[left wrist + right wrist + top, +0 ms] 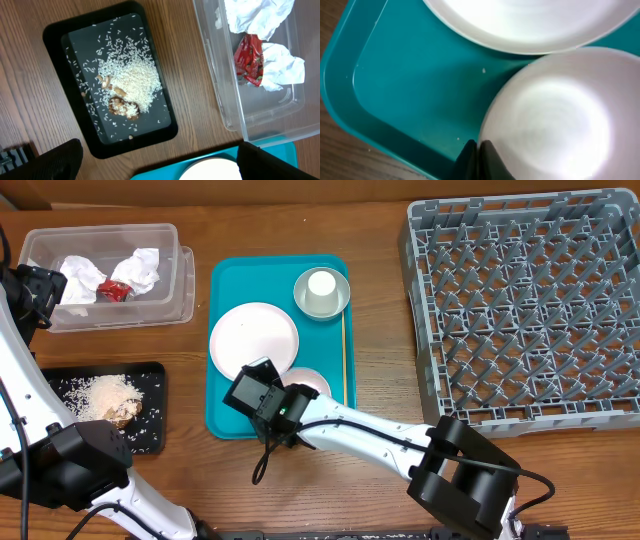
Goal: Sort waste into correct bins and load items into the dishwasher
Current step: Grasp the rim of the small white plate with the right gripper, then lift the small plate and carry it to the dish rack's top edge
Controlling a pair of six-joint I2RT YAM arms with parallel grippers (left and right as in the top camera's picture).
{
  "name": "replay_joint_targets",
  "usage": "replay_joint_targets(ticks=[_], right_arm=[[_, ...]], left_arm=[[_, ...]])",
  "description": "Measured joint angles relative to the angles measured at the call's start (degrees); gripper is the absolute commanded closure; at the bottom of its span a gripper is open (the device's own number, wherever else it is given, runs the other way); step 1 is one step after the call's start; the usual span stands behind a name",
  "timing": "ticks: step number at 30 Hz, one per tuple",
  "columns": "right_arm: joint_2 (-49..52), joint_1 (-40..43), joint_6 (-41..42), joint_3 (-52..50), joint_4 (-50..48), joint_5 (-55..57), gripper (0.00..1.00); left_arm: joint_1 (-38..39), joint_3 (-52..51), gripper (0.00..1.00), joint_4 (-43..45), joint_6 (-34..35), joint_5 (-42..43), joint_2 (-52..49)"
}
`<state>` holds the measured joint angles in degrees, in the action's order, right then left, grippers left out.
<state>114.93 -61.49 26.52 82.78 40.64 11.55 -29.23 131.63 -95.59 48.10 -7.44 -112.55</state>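
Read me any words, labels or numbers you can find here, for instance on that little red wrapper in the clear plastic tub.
No text here can be read.
On the small red wrapper in the clear rectangular plastic tub: any print is too blurred to read.
On the teal plastic tray, the grey pegged plastic dish rack and the smaller round whitish-pink plate: no markings show.

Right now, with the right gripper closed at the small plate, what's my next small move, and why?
Probably a short, slow lift straight up. The right gripper looks pinched shut on the rim of the smaller plate, which lies flat on the teal tray, close against the larger plate. A small raise would test that thin grip before swinging toward the dish rack.
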Motion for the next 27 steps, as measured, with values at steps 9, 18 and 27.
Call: replay_joint_targets(ticks=[9,18,27], right_arm=[[-0.24,1.53,0.22,10.82,14.01,0.63,0.96],[-8.09,19.65,-5.70,20.81,20.59,0.17,0.96],[-12.39,63.01,-13.00,23.41,12.26,-32.61,0.96]], left_arm=[[0.00,0.00,0.00,0.00,0.00,0.02,0.00],[0.00,0.00,0.00,0.00,0.00,0.02,0.00],[0.00,0.00,0.00,0.02,0.00,0.02,0.00]])
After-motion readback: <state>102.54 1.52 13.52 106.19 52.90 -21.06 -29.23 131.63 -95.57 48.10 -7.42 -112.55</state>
